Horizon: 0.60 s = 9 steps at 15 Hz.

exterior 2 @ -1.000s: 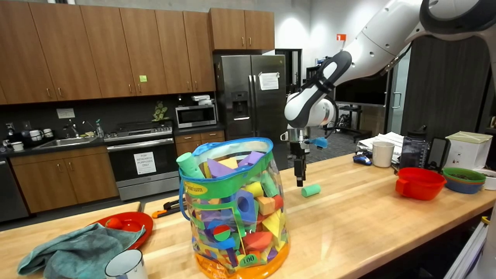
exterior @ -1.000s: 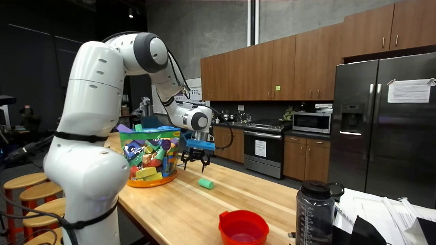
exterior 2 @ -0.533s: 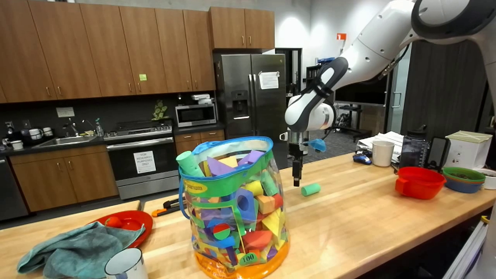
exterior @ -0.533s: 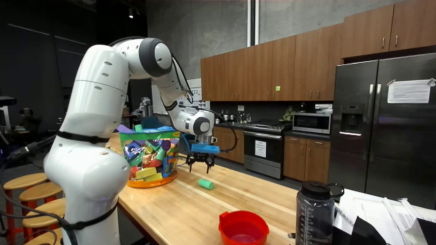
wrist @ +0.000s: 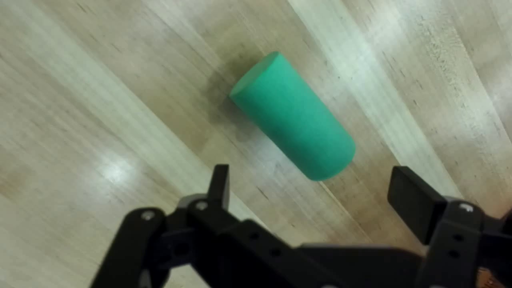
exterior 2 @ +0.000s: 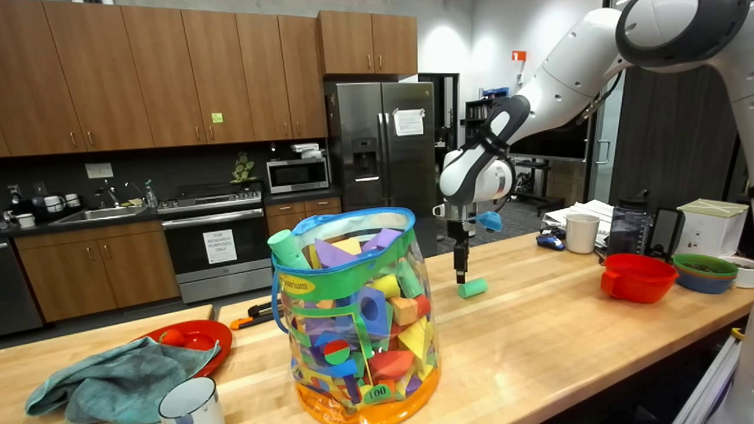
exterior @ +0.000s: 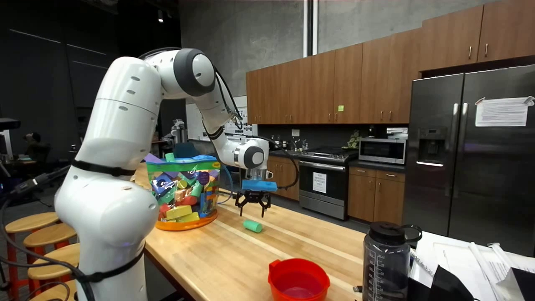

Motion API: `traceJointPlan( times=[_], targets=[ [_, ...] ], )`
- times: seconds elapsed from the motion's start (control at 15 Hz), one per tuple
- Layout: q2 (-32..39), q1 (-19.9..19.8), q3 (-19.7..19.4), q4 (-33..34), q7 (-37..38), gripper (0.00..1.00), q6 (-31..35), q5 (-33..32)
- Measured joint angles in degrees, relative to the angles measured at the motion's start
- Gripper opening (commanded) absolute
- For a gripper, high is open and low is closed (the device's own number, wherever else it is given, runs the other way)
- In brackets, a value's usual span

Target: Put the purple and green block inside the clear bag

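A green cylinder block lies on its side on the wooden table; it also shows in an exterior view and the wrist view. The clear bag, with a blue rim and orange base, stands upright and open at the top, full of coloured blocks; it also shows in an exterior view. Purple blocks stick up at its mouth, beside another green cylinder; no loose purple block shows on the table. My gripper is open and empty, just above the green block, fingers pointing down.
A red bowl and a dark water bottle stand farther along the table. Left of the bag in exterior view 2 are a red plate, a teal cloth, a white mug and a box cutter.
My gripper has moved away from the bag and lower, to above the green block. It stays open. The block and bag have not moved.
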Motion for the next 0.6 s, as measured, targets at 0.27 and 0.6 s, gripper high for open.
traceJointPlan(
  times=[0.27,0.6],
  targets=[
    [0.03,0.78,0.96,0.0,2.04,1.0,-0.57,-0.01],
    [0.82,1.38,1.1,-0.02,3.56,1.0,-0.87,-0.82]
  ],
)
